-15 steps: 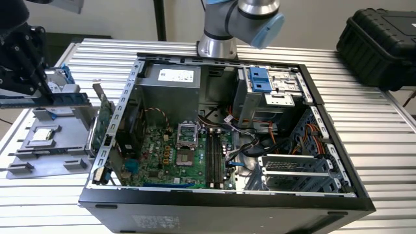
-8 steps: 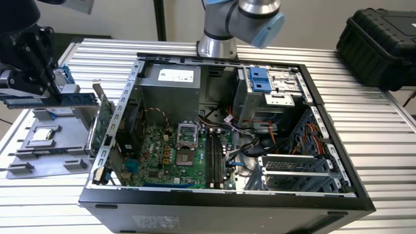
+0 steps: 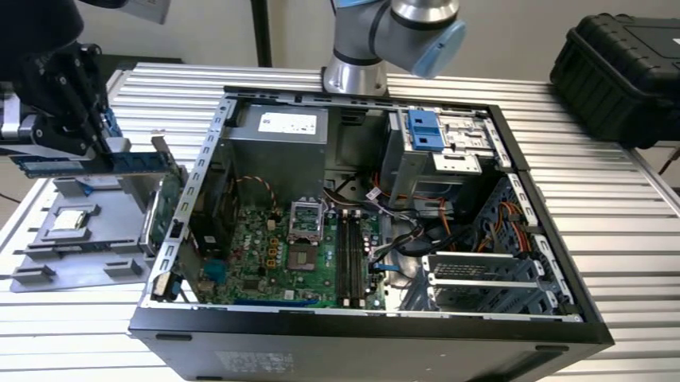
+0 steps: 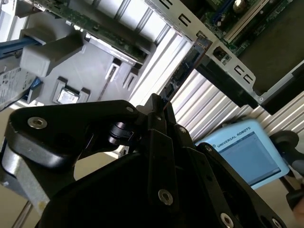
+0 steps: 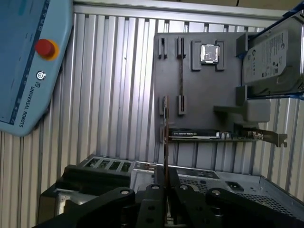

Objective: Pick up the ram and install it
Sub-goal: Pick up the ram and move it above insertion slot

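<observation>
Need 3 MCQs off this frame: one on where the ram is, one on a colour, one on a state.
1. Where is the ram?
A) seated in a board slot
B) held in the gripper, outside the computer case
C) flat on the table

2. The round button on the teach pendant is:
A) green
B) red
C) blue

3. The computer case is:
A) open, motherboard exposed
B) closed by a side panel
C) wrapped in foil

Key: 1 B, the gripper clamps the ram edge-on in the first wrist view. 2 B, the round button shows red there. 3 A, the motherboard lies bare in the exterior view.
</observation>
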Available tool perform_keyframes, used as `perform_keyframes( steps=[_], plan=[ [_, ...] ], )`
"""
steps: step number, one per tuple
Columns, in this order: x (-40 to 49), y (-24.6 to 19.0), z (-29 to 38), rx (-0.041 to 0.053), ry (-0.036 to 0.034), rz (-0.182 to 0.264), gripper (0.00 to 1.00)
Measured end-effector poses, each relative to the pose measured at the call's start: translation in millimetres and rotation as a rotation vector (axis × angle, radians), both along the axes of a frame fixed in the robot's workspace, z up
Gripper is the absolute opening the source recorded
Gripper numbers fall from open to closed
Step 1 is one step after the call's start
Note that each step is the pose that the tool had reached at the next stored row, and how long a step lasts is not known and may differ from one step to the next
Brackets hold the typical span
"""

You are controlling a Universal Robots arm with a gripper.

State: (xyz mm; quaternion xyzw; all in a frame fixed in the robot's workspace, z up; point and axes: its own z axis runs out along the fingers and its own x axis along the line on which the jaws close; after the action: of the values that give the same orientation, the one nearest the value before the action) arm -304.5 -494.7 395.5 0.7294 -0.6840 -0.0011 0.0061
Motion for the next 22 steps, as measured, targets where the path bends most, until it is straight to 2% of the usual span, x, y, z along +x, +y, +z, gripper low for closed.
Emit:
perform_keyframes(
  steps=[22],
  plan=[
    [37.8, 0.0, 0.0, 0.0, -0.0001, 0.0, 0.0]
  ],
)
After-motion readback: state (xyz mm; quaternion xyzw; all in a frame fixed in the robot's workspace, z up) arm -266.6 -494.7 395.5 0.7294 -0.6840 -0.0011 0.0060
